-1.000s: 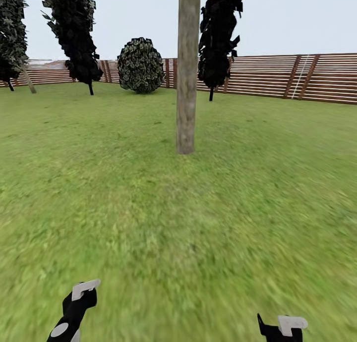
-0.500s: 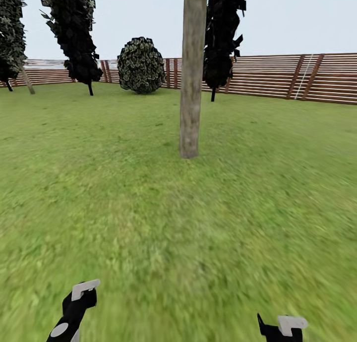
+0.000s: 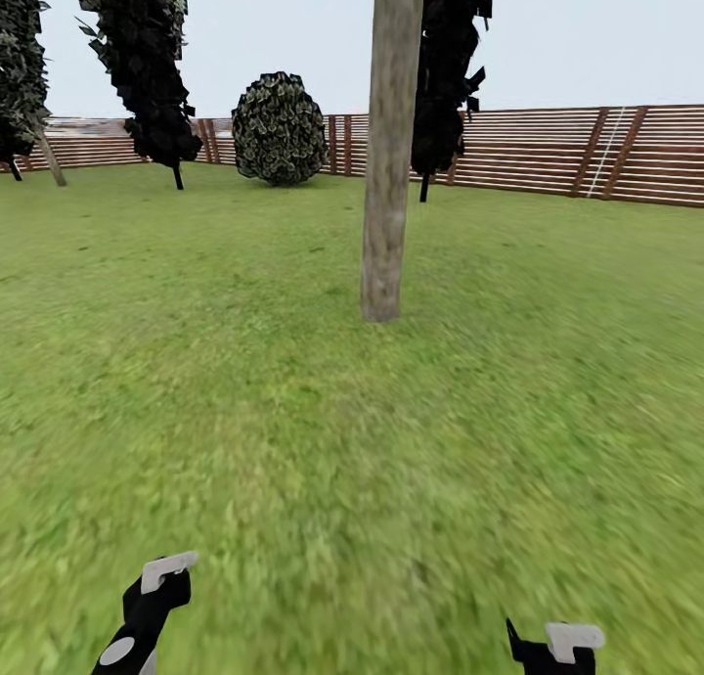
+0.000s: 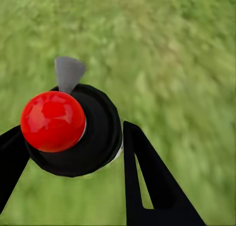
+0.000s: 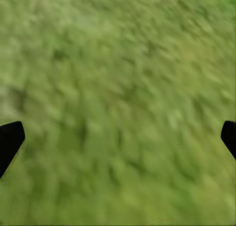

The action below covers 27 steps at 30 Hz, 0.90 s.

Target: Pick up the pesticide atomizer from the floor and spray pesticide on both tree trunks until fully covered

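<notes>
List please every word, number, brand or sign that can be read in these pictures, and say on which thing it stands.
None: no text can be read in any view.
The atomizer held in the left claw, with its red knob, carries no label on the side that shows.
The tree trunk, the fence and the grass bear no sign.

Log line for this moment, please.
phase: transit | left gripper: shut on atomizer | right gripper: open, empty | trunk: ahead, on grass
</notes>
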{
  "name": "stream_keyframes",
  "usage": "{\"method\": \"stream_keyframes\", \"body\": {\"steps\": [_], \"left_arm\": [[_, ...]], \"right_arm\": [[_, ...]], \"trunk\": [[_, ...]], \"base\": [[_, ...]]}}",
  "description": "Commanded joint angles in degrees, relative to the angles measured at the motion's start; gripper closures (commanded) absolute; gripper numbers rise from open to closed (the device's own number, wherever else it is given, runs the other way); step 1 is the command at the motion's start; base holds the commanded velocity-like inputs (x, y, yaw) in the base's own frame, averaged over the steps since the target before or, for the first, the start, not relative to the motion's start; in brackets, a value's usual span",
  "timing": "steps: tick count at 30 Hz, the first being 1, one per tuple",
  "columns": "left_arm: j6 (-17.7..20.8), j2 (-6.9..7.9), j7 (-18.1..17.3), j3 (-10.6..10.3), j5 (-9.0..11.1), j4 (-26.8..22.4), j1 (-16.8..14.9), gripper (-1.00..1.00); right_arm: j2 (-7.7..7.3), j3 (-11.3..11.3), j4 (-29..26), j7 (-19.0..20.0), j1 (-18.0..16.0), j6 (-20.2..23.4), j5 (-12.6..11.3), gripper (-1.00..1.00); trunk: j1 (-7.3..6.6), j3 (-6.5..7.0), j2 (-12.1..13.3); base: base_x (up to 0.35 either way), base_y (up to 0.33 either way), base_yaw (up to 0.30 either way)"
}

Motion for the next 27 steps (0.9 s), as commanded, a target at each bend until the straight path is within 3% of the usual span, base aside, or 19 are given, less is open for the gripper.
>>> {"method": "stream_keyframes", "body": {"steps": [1,7,27], "left_arm": [[0.00,0.01,-0.02,0.00,-0.01,0.00,0.00,1.00],[0.00,0.02,-0.02,0.00,0.00,-0.01,0.00,1.00],[0.00,-0.01,-0.02,0.00,-0.01,-0.01,0.00,1.00]], "right_arm": [[0.00,0.00,0.00,0.00,0.00,0.00,0.00,-1.00],[0.00,-0.01,0.00,0.00,0.00,0.00,0.01,-1.00],[0.00,0.01,0.00,0.00,0.00,0.00,0.01,-1.00]], "trunk": [[0.00,0.00,0.00],[0.00,0.04,0.00],[0.00,0.70,0.00]], "base": [[0.338,0.136,0.000],[0.338,0.137,-0.083],[0.338,0.137,-0.241]]}}
